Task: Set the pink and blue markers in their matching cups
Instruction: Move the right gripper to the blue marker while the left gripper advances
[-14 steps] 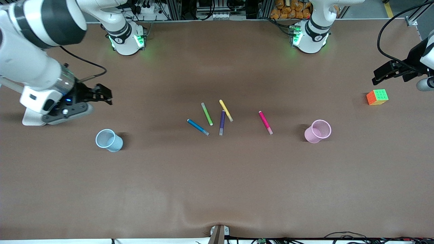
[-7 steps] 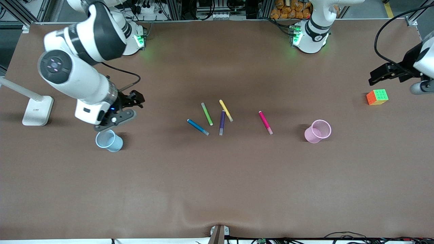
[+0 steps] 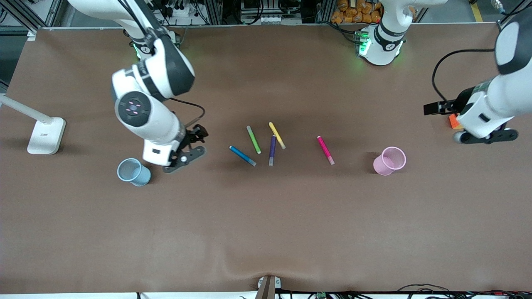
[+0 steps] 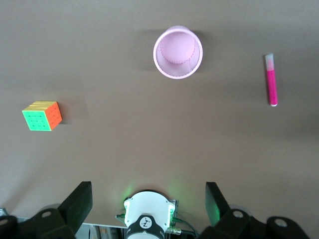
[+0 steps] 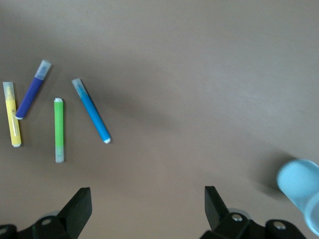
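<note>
Front view, near to far: the blue cup (image 3: pixel 134 172) stands nearest, toward the right arm's end of the table (image 3: pixel 266 232), and the pink cup (image 3: pixel 389 160) stands a little farther, toward the left arm's end. Between them lie 5 markers. The blue marker (image 3: pixel 242 155) and pink marker (image 3: pixel 326 150) lie flat on the table, well apart, with the purple marker (image 3: pixel 272 150) between them. The green marker (image 3: pixel 253 139) and yellow marker (image 3: pixel 277 135) lie slightly farther from the camera; the yellow one touches the purple one's far end. Neither task marker is in a cup.

The right gripper (image 3: pixel 198 135) hangs between the blue cup and the blue marker, fingers spread, holding nothing. The left gripper (image 3: pixel 434 109) hangs over the left arm's end of the table, beside the cube (image 3: pixel 452 121), fingers also apart and empty.

Only the front view shows both cups at once, plus a white lamp base (image 3: pixel 45 135) at the right arm's end; there the left arm hides most of the cube. The left wrist view shows the whole cube (image 4: pixel 42 115), green and orange faces, with the pink cup (image 4: pixel 178 52) and pink marker (image 4: pixel 271 80). The right wrist view shows the blue marker (image 5: pixel 91 110), green marker (image 5: pixel 59 129), purple marker (image 5: pixel 33 89), yellow marker (image 5: pixel 12 121) and the blue cup (image 5: pixel 301 191) at the frame's edge.

No writing is legible anywhere.
</note>
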You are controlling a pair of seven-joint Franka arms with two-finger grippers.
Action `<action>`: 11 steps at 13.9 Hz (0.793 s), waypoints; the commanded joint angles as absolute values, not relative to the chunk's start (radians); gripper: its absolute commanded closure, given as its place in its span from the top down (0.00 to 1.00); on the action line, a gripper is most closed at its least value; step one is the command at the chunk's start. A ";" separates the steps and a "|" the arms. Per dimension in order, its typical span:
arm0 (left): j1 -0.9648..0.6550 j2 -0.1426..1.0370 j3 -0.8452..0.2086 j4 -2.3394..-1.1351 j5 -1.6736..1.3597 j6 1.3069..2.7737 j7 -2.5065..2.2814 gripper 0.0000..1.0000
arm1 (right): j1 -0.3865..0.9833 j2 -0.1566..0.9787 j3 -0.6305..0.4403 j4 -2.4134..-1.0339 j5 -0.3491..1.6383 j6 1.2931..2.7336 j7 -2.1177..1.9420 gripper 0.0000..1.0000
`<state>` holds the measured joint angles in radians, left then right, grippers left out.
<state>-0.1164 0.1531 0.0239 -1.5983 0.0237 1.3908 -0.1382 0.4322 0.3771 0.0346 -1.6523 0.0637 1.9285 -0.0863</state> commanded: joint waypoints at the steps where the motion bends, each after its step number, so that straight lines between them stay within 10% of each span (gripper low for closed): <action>1: -0.123 0.187 0.020 -1.572 0.011 1.322 -0.127 1.00 | 0.481 0.420 0.028 -1.643 0.072 1.976 -0.029 1.00; 11: -0.113 0.296 0.012 -1.574 -0.032 1.308 -0.129 1.00 | 0.581 0.569 0.028 -1.661 0.068 2.144 0.031 1.00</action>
<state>-0.1128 0.2722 0.0113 -1.5982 -0.0192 1.3302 -0.1382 0.5569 0.5477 0.0342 -1.6647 0.0637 2.1295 0.0140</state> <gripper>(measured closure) 0.000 0.000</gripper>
